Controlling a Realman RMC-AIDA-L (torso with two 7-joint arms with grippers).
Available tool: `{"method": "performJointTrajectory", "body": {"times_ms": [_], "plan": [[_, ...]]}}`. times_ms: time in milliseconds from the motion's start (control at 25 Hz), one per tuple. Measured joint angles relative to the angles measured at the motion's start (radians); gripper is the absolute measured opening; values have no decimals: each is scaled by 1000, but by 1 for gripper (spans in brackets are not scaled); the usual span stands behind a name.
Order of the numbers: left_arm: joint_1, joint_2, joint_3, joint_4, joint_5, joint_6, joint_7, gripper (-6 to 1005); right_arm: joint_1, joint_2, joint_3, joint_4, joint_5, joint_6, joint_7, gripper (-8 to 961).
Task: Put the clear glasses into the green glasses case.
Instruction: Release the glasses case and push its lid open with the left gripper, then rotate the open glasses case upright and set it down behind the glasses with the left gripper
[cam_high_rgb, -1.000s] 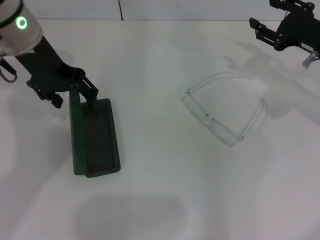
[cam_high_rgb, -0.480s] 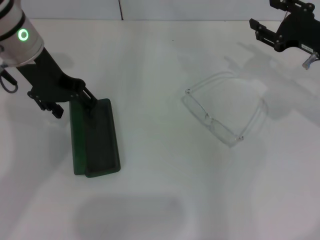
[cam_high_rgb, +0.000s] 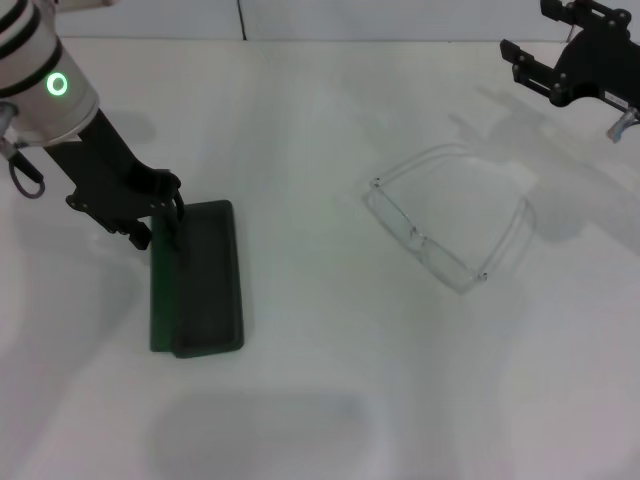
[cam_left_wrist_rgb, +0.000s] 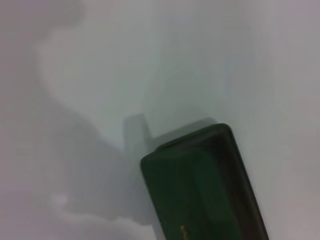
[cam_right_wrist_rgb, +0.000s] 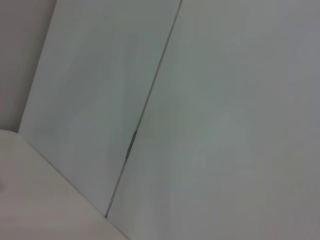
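You have the green glasses case (cam_high_rgb: 200, 280) lying open on the white tabletop (cam_high_rgb: 320, 380), its dark-lined tray facing up and its lid standing up on edge along the side farther from the clear glasses (cam_high_rgb: 450, 225). Your left gripper (cam_high_rgb: 165, 215) sits at the far end of the case, right over the seam where lid and tray meet; its dark body hides the fingertips, so you cannot tell whether the jaws are spread, pressed together or pinching the case edge. In the left wrist view you see only one rounded corner of the green glasses case (cam_left_wrist_rgb: 200, 195), with the lid's green face beside the darker lining and the arm's shadow on the tabletop around it.

The clear glasses lie well apart from the case, on the bare tabletop toward your right arm's side, arms unfolded and pointing away from you, the front frame set at a slant. Nothing touches them.

Your right gripper (cam_high_rgb: 575, 65) hangs beyond the glasses, far from the case, clear of everything; its jaws stand part open. The right wrist view shows only pale wall panels (cam_right_wrist_rgb: 200, 125)
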Motion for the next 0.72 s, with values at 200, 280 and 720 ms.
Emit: {"method": "performJointTrajectory", "body": {"times_ms": [200, 280, 720], "plan": [[3, 1, 0, 6, -2, 2, 4, 394, -7, -1, 2, -2, 2, -9, 0, 633], [3, 1, 0, 7, -8, 2, 10, 363, -10, -2, 2, -3, 2, -9, 0, 634], [-11, 2, 0, -5, -15, 11, 41, 242, -15, -2, 2, -3, 2, -13, 0, 633]]}}
